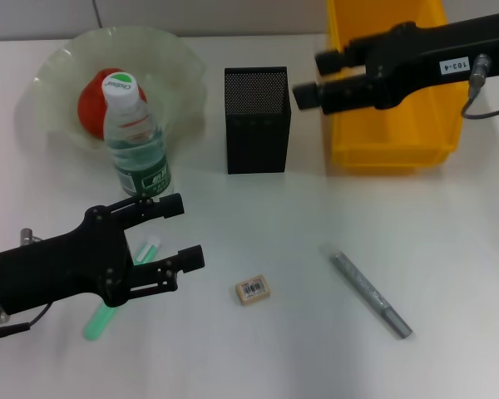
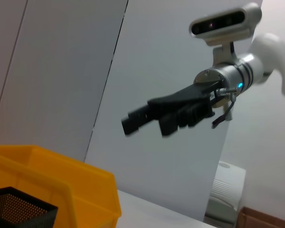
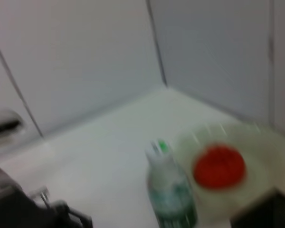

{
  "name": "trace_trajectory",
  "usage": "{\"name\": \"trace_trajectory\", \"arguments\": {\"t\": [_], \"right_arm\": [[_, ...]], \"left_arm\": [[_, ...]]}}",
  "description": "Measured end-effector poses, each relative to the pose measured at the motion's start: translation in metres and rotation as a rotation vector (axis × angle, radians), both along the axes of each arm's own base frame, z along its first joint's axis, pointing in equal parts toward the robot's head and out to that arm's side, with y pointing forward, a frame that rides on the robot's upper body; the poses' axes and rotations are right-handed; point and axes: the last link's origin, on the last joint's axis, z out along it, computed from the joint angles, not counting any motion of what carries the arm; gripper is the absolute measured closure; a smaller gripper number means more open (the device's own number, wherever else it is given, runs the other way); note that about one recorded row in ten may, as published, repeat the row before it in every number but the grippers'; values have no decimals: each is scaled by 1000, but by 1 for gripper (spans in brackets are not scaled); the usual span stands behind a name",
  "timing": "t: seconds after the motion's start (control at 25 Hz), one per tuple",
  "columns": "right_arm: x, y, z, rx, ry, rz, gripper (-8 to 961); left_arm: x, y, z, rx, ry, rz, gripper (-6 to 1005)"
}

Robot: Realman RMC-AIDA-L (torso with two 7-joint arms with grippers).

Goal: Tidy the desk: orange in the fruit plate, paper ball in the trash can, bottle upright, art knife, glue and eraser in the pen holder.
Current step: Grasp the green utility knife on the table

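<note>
left gripper (image 1: 176,233) fingers spread beside upright bottle (image 1: 135,137); right gripper (image 1: 309,79) fingers' state unclear, over trash can (image 1: 391,150).

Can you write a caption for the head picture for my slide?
Bottle upright, orange in fruit plate; eraser waits.

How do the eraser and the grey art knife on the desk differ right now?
The eraser is a short beige block with a barcode sticker; the art knife is a long, thin grey stick. The eraser lies nearer the left pincer; the art knife lies farther right. Both lie flat on the desk, outside the pen holder.
</note>
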Motion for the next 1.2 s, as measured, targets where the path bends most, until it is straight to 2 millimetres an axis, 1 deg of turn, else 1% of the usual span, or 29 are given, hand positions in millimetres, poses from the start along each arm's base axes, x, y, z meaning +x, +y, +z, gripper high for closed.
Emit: {"name": "trace_trajectory", "arguments": {"t": [0.2,0.24,0.32,0.36,0.4,0.44,0.56,0.6,0.64,0.68,0.72,0.8,0.96,1.0,1.04,1.2], "right_arm": [[-17,-6,12,-51,-248,-155,284],[-17,-6,12,-51,-248,-155,284],[-16,-3,10,-50,-330,-225,284],[-16,-3,10,-50,-330,-225,284],[-10,0,5,-58,-384,-266,285],[-10,0,5,-58,-384,-266,285],[-1,3,-5,-79,-436,-299,285],[3,5,-12,-95,-458,-310,285],[3,5,-12,-95,-458,-310,285],[8,7,-18,-107,-481,-319,285],[8,7,-18,-107,-481,-319,285],[14,10,-27,-111,-514,-325,285],[17,12,-35,-126,-535,-332,286],[19,13,-41,-149,-548,-332,286],[19,13,-41,-149,-548,-332,286],[22,15,-55,-188,-577,-333,286]], "left_arm": [[0,1,0,3,4,2,188],[0,1,0,3,4,2,189],[1,3,-1,5,7,1,189],[1,3,-1,5,7,-1,189],[1,4,-1,5,7,-2,189],[1,4,-1,6,8,-3,189],[1,4,-1,6,8,-3,190],[2,6,-1,8,10,-3,190],[2,6,-1,10,12,-1,190],[1,6,-1,12,14,1,190],[1,6,-1,12,14,1,190],[1,7,-1,16,17,5,190],[1,8,-1,19,17,7,191],[1,8,-1,19,17,7,191],[1,8,0,20,17,8,191],[0,9,-1,23,20,12,192]]}}
